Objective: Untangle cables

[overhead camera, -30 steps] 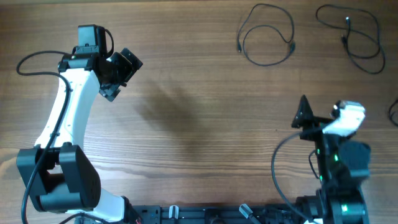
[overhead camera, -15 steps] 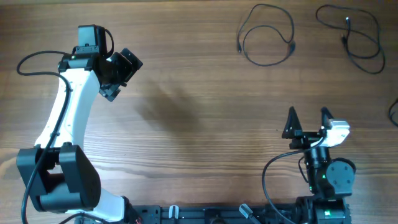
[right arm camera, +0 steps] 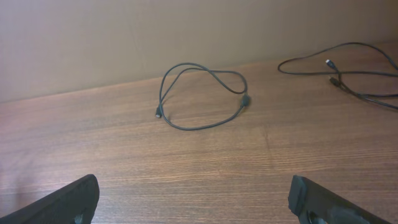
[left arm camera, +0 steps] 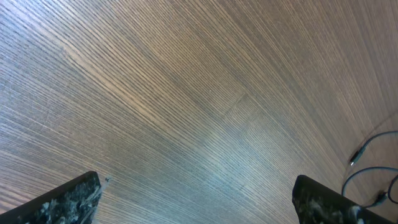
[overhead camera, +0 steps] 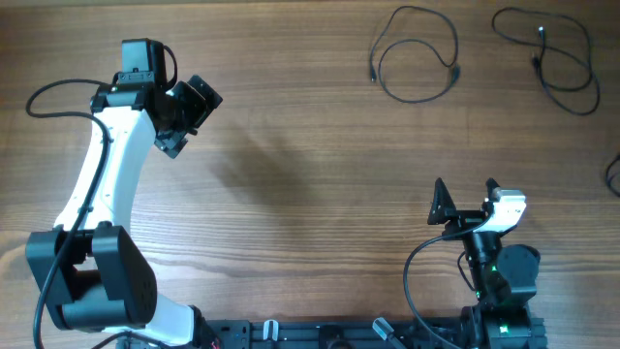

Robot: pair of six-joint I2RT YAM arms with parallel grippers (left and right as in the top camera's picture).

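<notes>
The right tool [overhead camera: 465, 197], fingers apart and empty, had drawn back toward five o'clock, leaving the cables [right arm camera: 247, 99] separate at one o'clock, seemingly untangled; the left tool [overhead camera: 189, 118] gaped too

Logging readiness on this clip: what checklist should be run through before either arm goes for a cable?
1. left gripper open and empty: ok.
2. right gripper open and empty: ok.
3. looped cable lying apart from the second cable: ok.
4. second cable free of knots: cannot tell; its strands cross.
5. edge cable fully in view: not ok, mostly cut off.
6. bare table between right gripper and looped cable: ok.
</notes>
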